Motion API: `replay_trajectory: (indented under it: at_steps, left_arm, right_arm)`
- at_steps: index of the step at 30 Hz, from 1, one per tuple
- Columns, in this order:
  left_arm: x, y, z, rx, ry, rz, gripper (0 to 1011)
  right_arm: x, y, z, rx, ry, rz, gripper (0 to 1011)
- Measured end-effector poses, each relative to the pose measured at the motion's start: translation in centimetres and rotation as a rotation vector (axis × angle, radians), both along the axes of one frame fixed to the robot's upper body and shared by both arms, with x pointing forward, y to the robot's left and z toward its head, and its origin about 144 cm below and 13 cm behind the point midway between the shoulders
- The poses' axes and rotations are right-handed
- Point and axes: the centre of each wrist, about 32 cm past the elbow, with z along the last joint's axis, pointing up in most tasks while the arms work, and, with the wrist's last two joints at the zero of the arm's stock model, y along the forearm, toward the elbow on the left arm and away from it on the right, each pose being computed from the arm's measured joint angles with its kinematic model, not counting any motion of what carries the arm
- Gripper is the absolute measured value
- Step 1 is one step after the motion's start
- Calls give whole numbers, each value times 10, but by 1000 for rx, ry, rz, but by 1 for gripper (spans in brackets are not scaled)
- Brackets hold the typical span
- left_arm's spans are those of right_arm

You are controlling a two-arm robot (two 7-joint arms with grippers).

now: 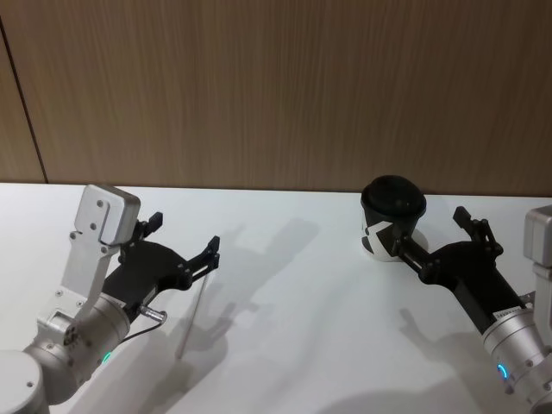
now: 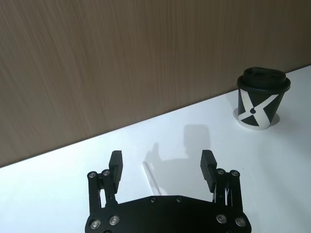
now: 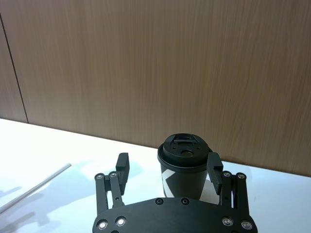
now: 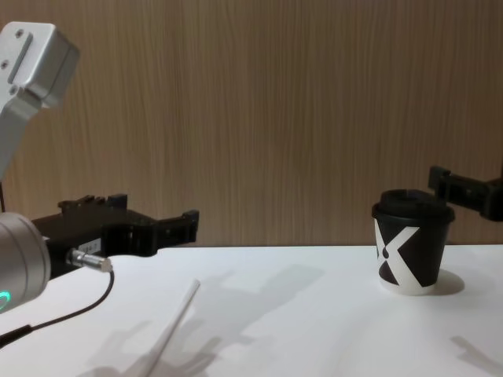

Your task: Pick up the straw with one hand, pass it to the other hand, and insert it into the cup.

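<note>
Two grippers hang over the white table [image 1: 302,345], and both have their jaws wide apart with nothing held. The left gripper [image 1: 186,235] sits a little above the table, and the straw [image 1: 193,316] lies flat on the surface beneath it. In the left wrist view the straw's far end [image 2: 150,176] shows in the gap between that gripper's [image 2: 162,164] jaws, clear of both fingers; the rest of the tube runs back under the palm. From the chest view the left gripper [image 4: 157,221] is plainly raised, and the straw [image 4: 177,318] lies on the table below and just ahead of the fingertips. The cup [image 1: 392,216] stands upright with its lid on, well apart from the left jaws and right at the right gripper [image 1: 427,231]. In the right wrist view the cup [image 3: 183,170] stands beyond the right gripper's [image 3: 168,165] fingertips, at lid height. One finger [image 3: 122,167] stands clear of the cup's side, while the other is just in front of the lid, and whether it touches is hard to tell from here. The straw [image 3: 35,187] lies well outside those jaws. Behind the table runs a wood-panelled wall [image 1: 276,86].
</note>
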Motion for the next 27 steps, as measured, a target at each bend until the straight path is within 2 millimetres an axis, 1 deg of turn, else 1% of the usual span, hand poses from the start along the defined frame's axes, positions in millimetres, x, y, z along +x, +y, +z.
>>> replay_trajectory:
  at_steps: [12,27]
  left_arm:
    - [-13,3,11,7,95,38,1006]
    - [-12,-4,9,-26,164,60,1006]
  right_arm:
    - [0,0,0,0,0,0,1001]
    - [0,0,0,0,0,0,1001]
